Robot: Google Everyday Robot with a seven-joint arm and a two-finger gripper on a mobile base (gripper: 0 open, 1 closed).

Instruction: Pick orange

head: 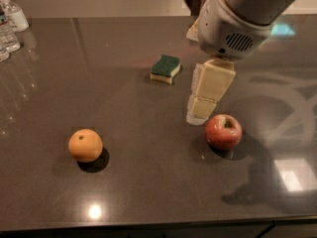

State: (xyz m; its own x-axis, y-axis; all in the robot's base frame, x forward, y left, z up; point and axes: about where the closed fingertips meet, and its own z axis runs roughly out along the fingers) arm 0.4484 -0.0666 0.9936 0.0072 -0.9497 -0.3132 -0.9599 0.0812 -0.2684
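Note:
The orange [85,145] sits on the dark table [138,187] at the front left, round and matte with a dark stem dimple on top. My gripper [198,112] hangs from the white arm at the upper right, its cream fingers pointing down over the middle of the table. It is well to the right of the orange and just left of a red apple [224,131]. It holds nothing that I can see.
A green and yellow sponge [165,68] lies behind the gripper, toward the table's middle back. Clear plastic bottles [11,21] stand at the far left edge. The table's front edge runs along the bottom of the view.

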